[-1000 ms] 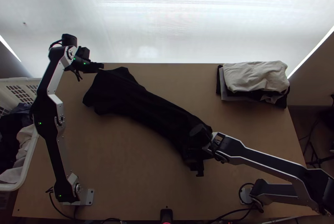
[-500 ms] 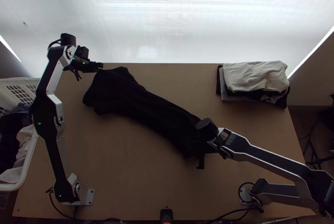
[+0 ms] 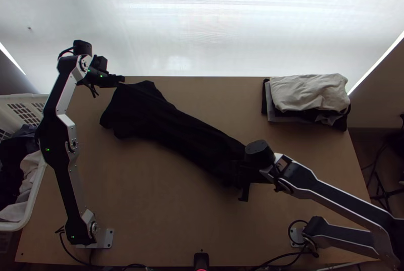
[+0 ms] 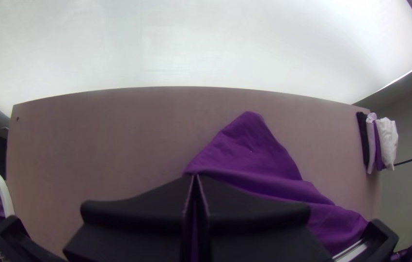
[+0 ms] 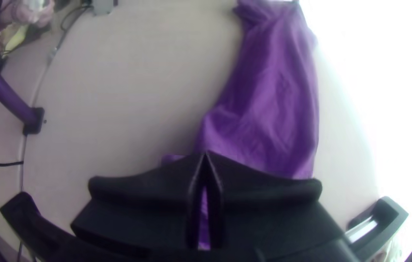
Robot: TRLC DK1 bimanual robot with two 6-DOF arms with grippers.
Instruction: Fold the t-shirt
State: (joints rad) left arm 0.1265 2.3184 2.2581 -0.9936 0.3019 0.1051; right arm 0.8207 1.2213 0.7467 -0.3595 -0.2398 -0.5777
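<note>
Can see the dark t-shirt [image 3: 171, 124] on the table [image 3: 151, 200], long and loosely bunched. Points slantwise along its long axis, from near the far left corner toward the near right corner, stopping well short of the latter. Spreads wider at the far left end. Is pinched there by the left gripper [image 3: 121, 79], jaws closed, and near the other end by the right gripper [image 3: 233, 172], likewise closed on cloth.

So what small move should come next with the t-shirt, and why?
Probably ease the right gripper slightly away from the left gripper to tauten the t-shirt: both look shut on it near opposite ends, and creases show between them.
</note>
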